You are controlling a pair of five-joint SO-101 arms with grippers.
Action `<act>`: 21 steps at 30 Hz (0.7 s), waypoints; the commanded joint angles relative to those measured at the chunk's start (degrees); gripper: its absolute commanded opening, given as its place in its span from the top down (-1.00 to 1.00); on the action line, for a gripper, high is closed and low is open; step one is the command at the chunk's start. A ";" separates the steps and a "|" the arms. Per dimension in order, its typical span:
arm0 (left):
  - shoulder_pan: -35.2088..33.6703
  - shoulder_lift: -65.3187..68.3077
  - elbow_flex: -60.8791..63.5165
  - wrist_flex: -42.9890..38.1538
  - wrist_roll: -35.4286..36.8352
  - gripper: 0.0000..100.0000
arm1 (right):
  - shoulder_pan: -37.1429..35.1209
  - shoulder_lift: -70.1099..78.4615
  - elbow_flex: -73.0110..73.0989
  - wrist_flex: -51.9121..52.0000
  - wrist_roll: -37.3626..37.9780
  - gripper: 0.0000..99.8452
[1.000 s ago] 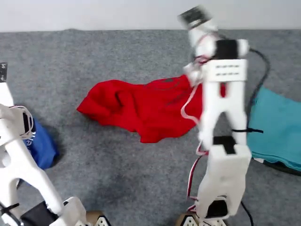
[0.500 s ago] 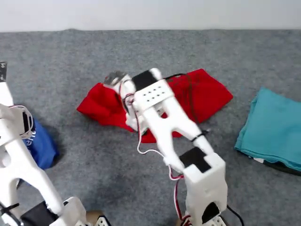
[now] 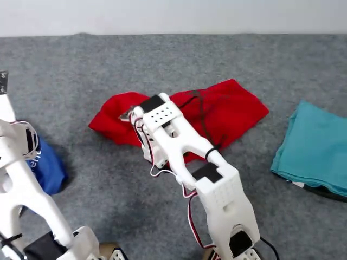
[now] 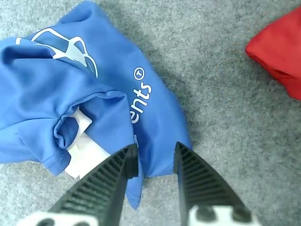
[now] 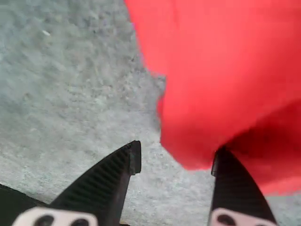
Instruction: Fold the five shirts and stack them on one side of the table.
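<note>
High camera above table (image 3: pixel 116 187); wrist cameras close, downward; red shirt (image 3: pixel 230 108) shared.

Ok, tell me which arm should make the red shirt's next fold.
Likely right. Its open gripper sits at the red shirt's edge, while the left gripper is over the blue shirt, apart from the red one.

Grey table (image 3: pixel 108 179) bearing more than three shirts (image 3: pixel 233 111)

Middle of the red shirt (image 3: pixel 233 111) behind the right arm (image 3: pixel 187 146).
</note>
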 commanded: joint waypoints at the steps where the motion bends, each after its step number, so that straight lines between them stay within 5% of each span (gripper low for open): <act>1: 0.00 -1.49 -0.22 -0.88 0.00 0.73 | -0.04 1.01 -5.01 -0.92 -0.35 0.50; 8: 0.00 -1.49 -0.22 -0.70 0.00 0.73 | 2.15 2.24 -14.51 3.03 -0.35 0.97; 15: 0.00 -1.49 -0.22 -0.88 -0.09 0.73 | 7.52 -5.41 -12.48 3.38 4.48 0.98; 21: 0.00 -1.93 -0.22 -0.62 -0.18 0.73 | 8.31 -23.34 6.68 3.38 7.56 0.98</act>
